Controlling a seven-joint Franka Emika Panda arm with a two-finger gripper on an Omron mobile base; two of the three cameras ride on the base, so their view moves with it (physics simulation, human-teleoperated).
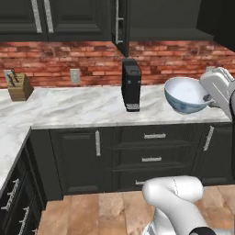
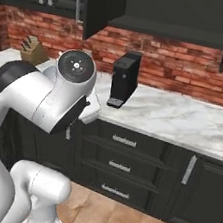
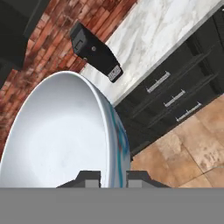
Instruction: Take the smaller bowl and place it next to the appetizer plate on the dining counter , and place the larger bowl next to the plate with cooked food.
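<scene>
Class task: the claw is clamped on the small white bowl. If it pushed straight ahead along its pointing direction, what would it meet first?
Beyond the smaller bowl in the claw, probably the counter's front edge or the cabinet just below it; depth is unclear.

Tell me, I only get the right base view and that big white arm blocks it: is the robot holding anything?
Observer: Yes. In the hand view the tool is shut on the rim of the smaller bowl.
Operator: Is anything in it?
Observer: No, its pale inside is bare. The outside has a faint blue pattern.
Operator: Is it held level?
Observer: No. In the left base view it is tipped only slightly, its mouth facing mostly up.
</scene>
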